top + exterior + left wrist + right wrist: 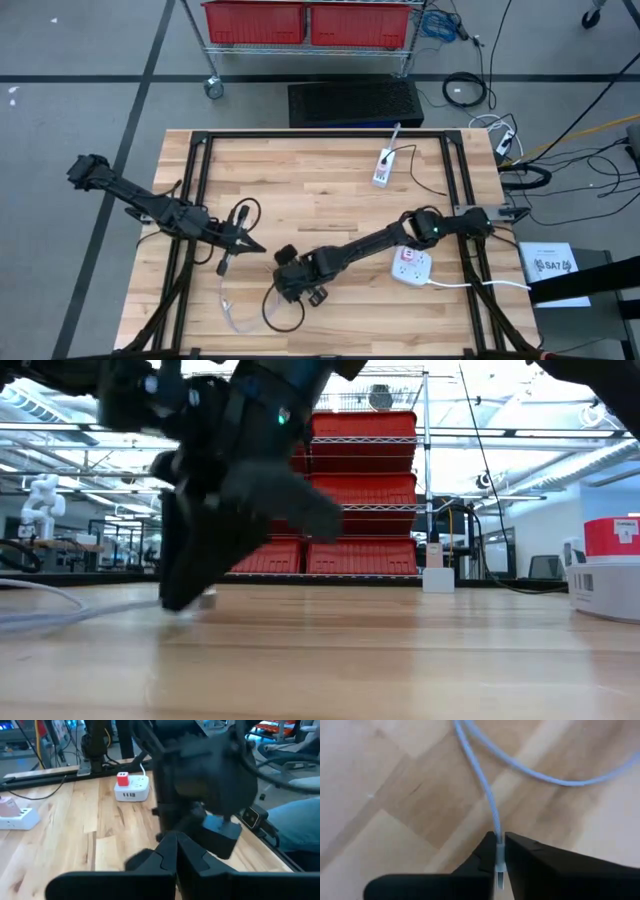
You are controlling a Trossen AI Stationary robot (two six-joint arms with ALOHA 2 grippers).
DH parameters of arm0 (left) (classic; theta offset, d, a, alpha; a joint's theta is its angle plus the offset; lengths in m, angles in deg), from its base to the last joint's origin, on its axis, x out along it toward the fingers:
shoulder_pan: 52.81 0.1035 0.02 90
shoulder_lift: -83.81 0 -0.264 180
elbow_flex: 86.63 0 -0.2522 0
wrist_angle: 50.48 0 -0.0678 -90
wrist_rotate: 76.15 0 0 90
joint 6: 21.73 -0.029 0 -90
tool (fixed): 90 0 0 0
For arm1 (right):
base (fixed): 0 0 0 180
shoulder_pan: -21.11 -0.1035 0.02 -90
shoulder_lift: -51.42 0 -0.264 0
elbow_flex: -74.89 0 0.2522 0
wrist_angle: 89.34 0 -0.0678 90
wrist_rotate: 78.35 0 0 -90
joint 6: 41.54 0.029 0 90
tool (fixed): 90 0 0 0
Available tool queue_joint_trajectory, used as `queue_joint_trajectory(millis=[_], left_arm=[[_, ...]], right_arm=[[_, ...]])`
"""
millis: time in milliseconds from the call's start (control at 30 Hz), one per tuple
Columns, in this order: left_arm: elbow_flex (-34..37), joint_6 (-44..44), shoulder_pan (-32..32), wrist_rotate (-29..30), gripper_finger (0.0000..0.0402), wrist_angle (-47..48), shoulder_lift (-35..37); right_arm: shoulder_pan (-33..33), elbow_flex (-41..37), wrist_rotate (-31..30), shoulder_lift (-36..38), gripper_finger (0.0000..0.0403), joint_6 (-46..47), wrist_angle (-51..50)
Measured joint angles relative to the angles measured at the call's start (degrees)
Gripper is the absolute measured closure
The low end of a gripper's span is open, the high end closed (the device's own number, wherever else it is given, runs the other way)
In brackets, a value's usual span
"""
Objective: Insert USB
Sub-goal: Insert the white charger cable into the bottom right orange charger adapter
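USB cable (485, 790) lies looped on the wooden table (330, 190), near its front edge, and my right claw (500, 857) is pinched on its plug end there. My left claw (176, 851) waits pressed together nearby. I judge this the pickup step; next I must lift the plug and carry it to the white charger (411, 265).

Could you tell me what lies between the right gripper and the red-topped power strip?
In the high view, only bare table and the right arm's own forearm lie between the right gripper and the power strip.
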Motion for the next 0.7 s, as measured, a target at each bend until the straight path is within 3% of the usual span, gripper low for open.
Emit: queue_joint_trajectory(millis=[333, 467, 567, 700], left_arm=[[0.0, -3.94, 0.01, 1.36, 0.0401, -2.56, 0.82], [0.0, -6.5, -0.02, 1.7, 0.0401, -4.14, 2.49], [0.0, -7.72, -0.02, 1.69, 0.0401, -5.14, 3.88], [0.0, -9.06, -0.02, 1.54, 0.0401, -5.83, 5.23]], right_arm=[[-0.12, 0.05, 0.43, 12.98, 0.0401, 12.71, -13.04], [-1.11, -1.99, -2.9, 18.13, 0.0402, 18.06, -18.21], [-1.95, -9.16, -4.15, 23.58, 0.0402, 22.66, -17.9], [-3.91, -25.64, -7.92, 35.65, 0.0402, 31.58, -9.9]])
